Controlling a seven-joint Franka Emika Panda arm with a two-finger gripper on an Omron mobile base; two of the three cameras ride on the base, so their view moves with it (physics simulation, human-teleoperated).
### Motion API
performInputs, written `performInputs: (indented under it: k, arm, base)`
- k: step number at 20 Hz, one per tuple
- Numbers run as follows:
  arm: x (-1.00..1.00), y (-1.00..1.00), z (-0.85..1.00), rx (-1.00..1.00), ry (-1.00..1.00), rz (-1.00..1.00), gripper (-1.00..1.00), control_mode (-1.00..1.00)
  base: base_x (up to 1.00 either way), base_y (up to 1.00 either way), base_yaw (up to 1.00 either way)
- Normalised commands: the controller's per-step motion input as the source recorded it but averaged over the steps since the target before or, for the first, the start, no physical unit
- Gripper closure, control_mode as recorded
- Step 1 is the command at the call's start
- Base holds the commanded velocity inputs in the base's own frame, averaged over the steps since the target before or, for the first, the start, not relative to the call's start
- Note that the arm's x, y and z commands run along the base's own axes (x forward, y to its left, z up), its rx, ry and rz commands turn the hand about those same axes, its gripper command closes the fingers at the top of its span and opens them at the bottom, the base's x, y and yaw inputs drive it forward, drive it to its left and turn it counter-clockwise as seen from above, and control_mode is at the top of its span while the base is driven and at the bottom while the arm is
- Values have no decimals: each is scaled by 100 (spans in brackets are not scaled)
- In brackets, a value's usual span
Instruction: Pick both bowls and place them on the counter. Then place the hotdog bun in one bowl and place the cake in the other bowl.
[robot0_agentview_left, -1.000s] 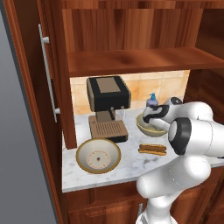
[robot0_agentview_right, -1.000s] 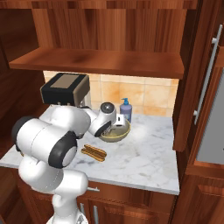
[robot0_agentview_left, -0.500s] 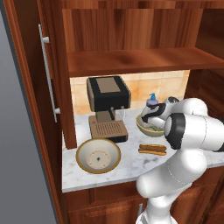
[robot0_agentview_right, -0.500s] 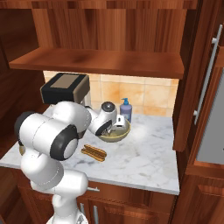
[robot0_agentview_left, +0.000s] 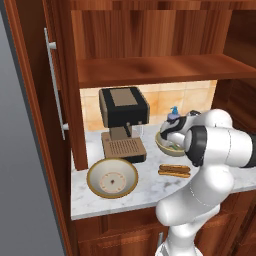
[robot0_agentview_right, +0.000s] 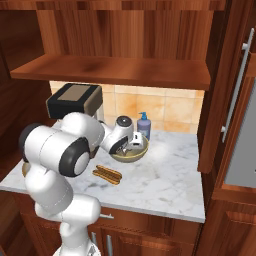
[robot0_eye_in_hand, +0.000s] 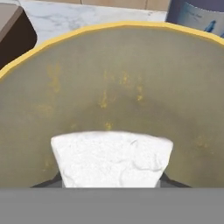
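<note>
I have the end effector (robot0_agentview_right: 134, 141) down inside the deeper bowl (robot0_agentview_right: 131, 153) on the desk (robot0_agentview_right: 165, 185), its fingers closed on the cake (robot0_eye_in_hand: 111, 158) (white icing facing me), which looks soft and crumbly, so only light pressure across its short sides.

White grey-veined marble counter (robot0_agentview_left: 145, 187) carried on reddish-brown cabinets. Rested directly on it: shallow cream bowl (robot0_agentview_left: 112, 178) front left, coffee machine (robot0_agentview_left: 123, 122) behind, hotdog bun (robot0_agentview_left: 174, 170), olive bowl (robot0_agentview_right: 131, 151), blue soap bottle (robot0_agentview_right: 144, 125).
</note>
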Motion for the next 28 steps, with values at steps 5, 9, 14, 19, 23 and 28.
performInputs:
  k: [5,9,14,19,23,28]
  arm:
    - [0,-2,-3,0,0,0,100,-100]
    - [0,-7,1,0,0,0,-100,-100]
    - [-2,-9,11,0,0,0,-100,-100]
    - [-3,0,28,0,0,0,-100,-100]
    - [-30,-1,32,0,-9,0,-100,-100]
    - [-32,-5,36,1,-14,0,-100,-100]
  base:
    - [0,0,0]
    - [0,0,0]
    - [0,0,0]
    - [0,0,0]
    - [0,0,0]
    - [0,0,0]
